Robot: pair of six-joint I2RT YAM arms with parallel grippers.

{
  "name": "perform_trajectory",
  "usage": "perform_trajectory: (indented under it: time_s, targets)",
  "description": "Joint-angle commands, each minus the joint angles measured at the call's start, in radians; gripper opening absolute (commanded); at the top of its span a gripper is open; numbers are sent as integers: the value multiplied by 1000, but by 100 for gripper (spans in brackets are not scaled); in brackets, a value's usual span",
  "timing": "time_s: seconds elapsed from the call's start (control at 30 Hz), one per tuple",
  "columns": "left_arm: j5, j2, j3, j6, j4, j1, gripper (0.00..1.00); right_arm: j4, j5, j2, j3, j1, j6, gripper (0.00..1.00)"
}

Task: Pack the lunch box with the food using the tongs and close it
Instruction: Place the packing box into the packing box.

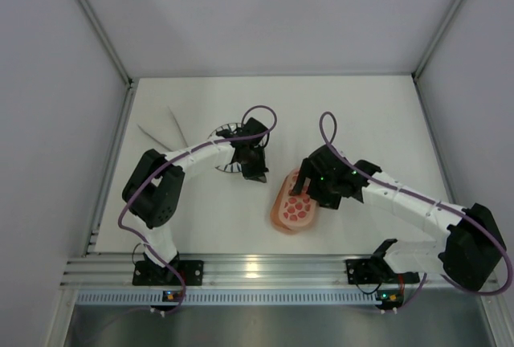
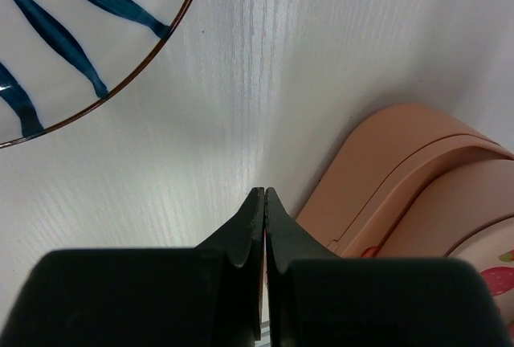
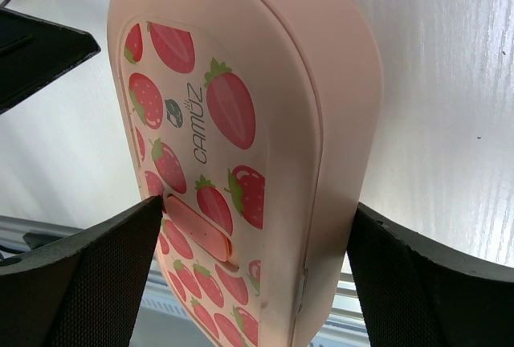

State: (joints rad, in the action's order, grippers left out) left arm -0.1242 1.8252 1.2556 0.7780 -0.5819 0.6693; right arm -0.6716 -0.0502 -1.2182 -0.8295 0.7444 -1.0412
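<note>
Your lunch box [image 1: 295, 205] stands closed on the white table [image 1: 361, 114], between the two arms and near the front edge. The strawberry-printed lid [image 3: 210, 134] is on, so you cannot see whatever is inside. From the left wrist view the box [image 2: 405, 174] shows as stacked salmon-pink layers with a sliver of the printed lid at the lower right.

Your right gripper [image 3: 257, 218] straddles the box across its width with the jaws spread wide. One finger [image 3: 96, 271] meets the lid edge by the clasp, and the other looks pressed to the opposite side. It reads as a grasp on the box.

Your left gripper [image 2: 264, 202] is clenched on nothing, fingertips together, and it hangs over bare table just beside the box.

The round plate [image 2: 64, 58] with blue stripes and a dark rim is cut off in the left wrist view. From above, the left arm covers most of it [image 1: 223, 132], so its contents cannot be made out.

The tongs [image 1: 177, 127] lie in a V on the table, left of the plate and well apart from both grippers.
</note>
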Motion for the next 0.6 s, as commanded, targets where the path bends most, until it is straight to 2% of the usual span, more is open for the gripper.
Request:
perform_trajectory:
  time_s: [0.0,0.57]
  targets:
    - [-9,2,38,-16,27,-4,0,18,6,-18,-40,30,0,89]
    - [-18,6,42,-23,27,-4,0,138,44,13,-5,47,-40,92]
